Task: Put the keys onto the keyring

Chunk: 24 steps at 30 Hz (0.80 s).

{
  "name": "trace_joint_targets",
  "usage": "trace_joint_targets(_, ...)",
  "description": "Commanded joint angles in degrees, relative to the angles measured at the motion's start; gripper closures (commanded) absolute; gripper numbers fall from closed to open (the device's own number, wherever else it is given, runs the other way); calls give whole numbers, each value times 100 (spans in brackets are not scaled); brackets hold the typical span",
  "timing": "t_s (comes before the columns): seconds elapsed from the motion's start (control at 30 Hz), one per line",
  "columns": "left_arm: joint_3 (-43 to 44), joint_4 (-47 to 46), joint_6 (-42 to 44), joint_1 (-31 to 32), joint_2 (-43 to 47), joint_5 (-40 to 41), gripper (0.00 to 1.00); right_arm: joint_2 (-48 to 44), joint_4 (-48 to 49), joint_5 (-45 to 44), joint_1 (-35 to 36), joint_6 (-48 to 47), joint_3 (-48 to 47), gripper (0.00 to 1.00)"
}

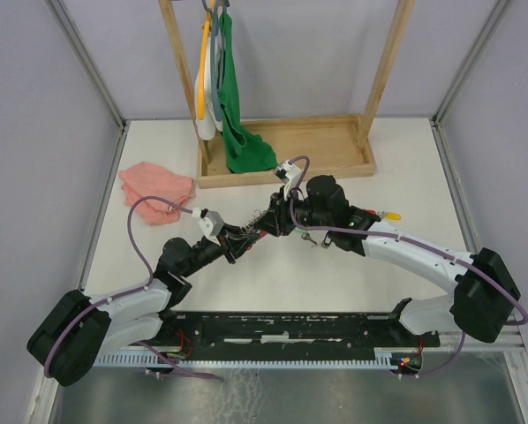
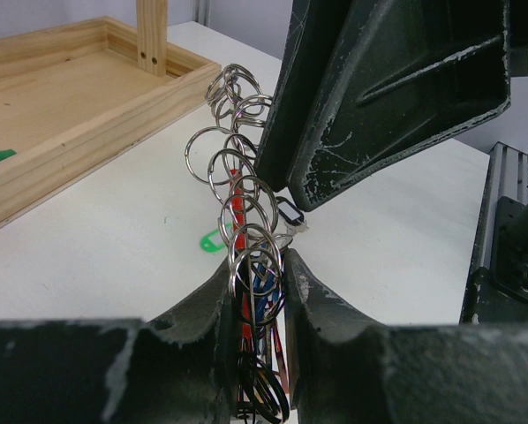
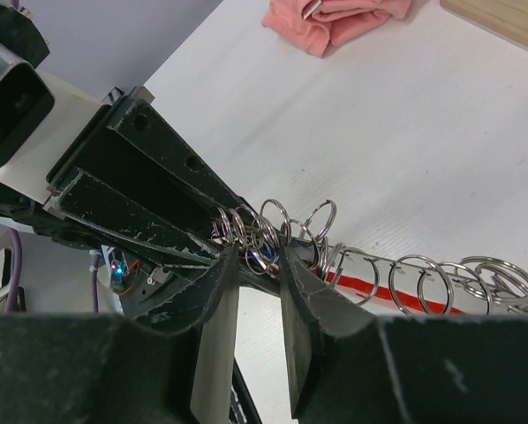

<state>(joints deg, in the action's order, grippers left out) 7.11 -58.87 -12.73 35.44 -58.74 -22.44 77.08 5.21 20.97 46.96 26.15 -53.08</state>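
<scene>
The left claw is clenching the keyring and holding it above the middle of the worktop, probably to steady it for threading. From 3 o'clock, the right claw is standing astride it. Whether it is pinching, I cannot tell.

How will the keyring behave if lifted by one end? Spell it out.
Probably floppy: the keyring is many loose rings strung along a red strip, so it should sag and swing. Likely slippery, being thin smooth metal, though the left tool is clamped across several.
</scene>
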Motion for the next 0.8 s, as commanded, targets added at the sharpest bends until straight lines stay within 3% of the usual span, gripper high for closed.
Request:
trace_joint_targets(0.0,44,-814,-177,61,53,-101,96,117,501,30,-29,184,17,69)
trace_joint_targets(0.27,37,-879,-194,94,21,-60,96,217,564,205,-32,266,1,78)
trace_joint_targets(0.57,14,-913,-110,125,12,-78,96,377,287,15,-29,373,-163,76)
trace_joint_targets(0.77,27,-926,-33,171,14,-99,96,436,623,228,-29,472,-82,75)
